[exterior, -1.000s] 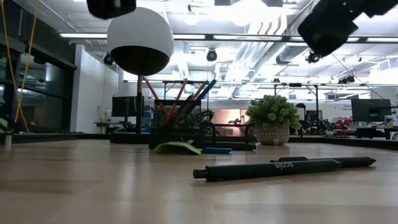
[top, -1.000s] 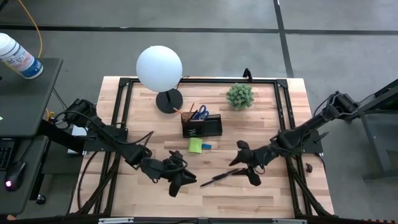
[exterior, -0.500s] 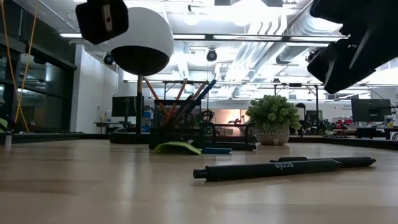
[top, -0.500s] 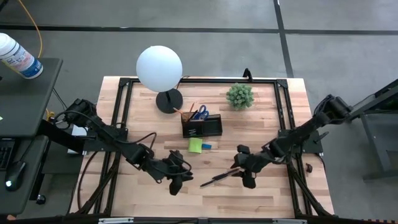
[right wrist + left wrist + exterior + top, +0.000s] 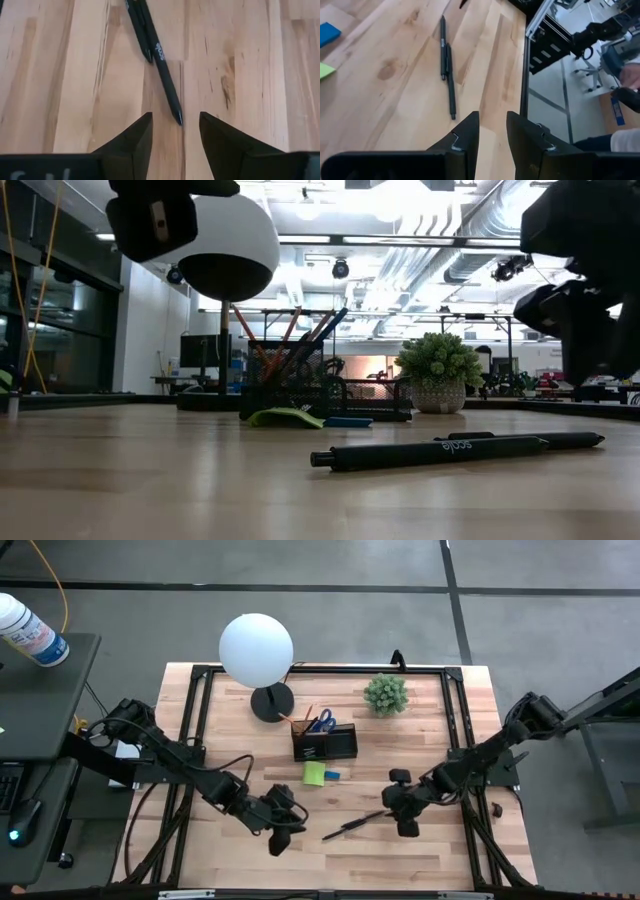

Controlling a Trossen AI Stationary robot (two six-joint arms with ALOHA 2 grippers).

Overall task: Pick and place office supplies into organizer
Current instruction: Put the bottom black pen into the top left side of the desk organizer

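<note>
Two dark pens [image 5: 352,824] lie side by side, flat on the wooden table, near its front edge; they also show in the low view [image 5: 440,450] and in both wrist views [image 5: 160,55] [image 5: 447,55]. My right gripper [image 5: 404,823] hangs open just right of them, fingers pointing down, and its wrist view [image 5: 175,132] shows the pens' ends ahead of the gap. My left gripper [image 5: 277,840] hovers left of the pens, open by a narrow gap [image 5: 493,135]. The dark organizer [image 5: 325,743] holds blue-handled scissors [image 5: 320,722] and pencils. A lime sticky pad [image 5: 314,773] and a blue block [image 5: 331,775] lie in front of it.
A white globe lamp [image 5: 256,648] on a round black base stands at the far left, and a small potted plant [image 5: 385,693] at the far right. Black frame rails [image 5: 455,740] run along the table's sides. A person's hand [image 5: 631,75] shows beyond the table's front edge.
My right gripper has come down toward the table beside the pens and has turned its fingers downward. My left gripper has also dropped a little, staying left of the pens. The pens and the other things have not moved.
</note>
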